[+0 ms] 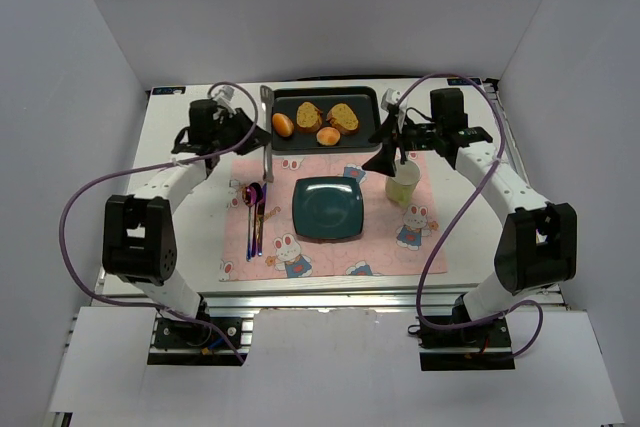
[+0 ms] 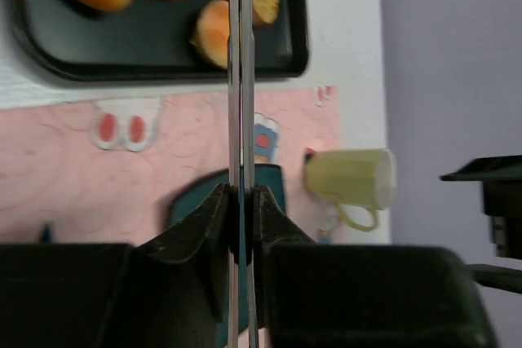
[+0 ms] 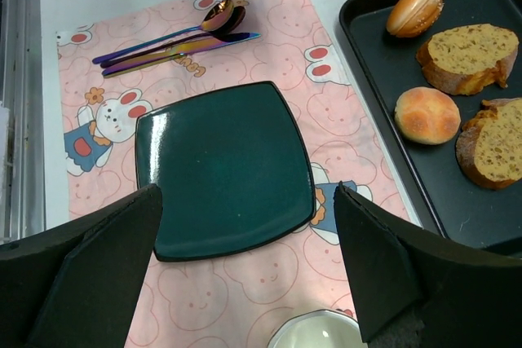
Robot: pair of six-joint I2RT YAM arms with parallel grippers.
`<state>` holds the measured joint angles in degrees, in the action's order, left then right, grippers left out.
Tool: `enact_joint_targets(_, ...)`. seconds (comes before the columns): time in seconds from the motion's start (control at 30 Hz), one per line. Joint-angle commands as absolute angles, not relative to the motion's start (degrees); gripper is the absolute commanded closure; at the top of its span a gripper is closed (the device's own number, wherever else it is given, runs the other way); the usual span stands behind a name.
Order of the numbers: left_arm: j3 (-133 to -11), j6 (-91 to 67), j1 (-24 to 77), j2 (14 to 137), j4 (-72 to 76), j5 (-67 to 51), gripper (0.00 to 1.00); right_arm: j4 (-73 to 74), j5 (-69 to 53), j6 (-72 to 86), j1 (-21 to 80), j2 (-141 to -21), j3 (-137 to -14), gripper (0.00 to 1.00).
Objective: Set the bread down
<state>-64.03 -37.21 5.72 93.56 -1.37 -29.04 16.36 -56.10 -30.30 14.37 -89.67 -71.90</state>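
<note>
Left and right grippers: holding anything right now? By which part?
Left gripper pinches a long silver metal utensil, likely tongs, about mid-length. Right gripper is open, holding nothing.

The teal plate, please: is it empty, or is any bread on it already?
Empty: the teal plate is bare and glossy; the bread, the other bun and the slices lie in the black tray.
</note>
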Motion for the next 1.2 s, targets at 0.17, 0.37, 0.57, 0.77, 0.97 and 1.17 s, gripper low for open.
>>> enact_joint_targets(0.17,-68.4,-54.3,8.3,97.6,2.1,-31.6,0.67,13.3,-58.6,-29.0,12.6,-88.8,-72.2,0.11)
enact_joint_targets(0.37,-73.6,-46.5,8.8,99.4,-11.8,-27.7,0.61,12.1,-59.1,-28.1,12.3,-88.5,-71.2,0.11)
enact_joint_targets(0.57,-82.3,-36.6,9.5,102.2,-25.2,-21.1,0.53,12.0,-59.5,-27.9,12.2,-88.9,-71.0,0.11)
enact_joint_targets(0.77,-85.1,-35.4,10.1,103.9,-27.1,-19.1,0.47,12.1,-59.6,-27.8,12.2,-89.0,-71.0,0.10)
enact_joint_targets(0.97,-89.2,-34.9,10.6,106.5,-30.5,-15.6,0.46,12.0,-59.5,-27.8,12.1,-88.9,-70.6,0.11)
enact_joint_targets(1.17,-92.8,-35.0,10.9,107.5,-32.3,-13.1,0.45,12.0,-59.5,-27.9,12.0,-88.5,-70.0,0.11)
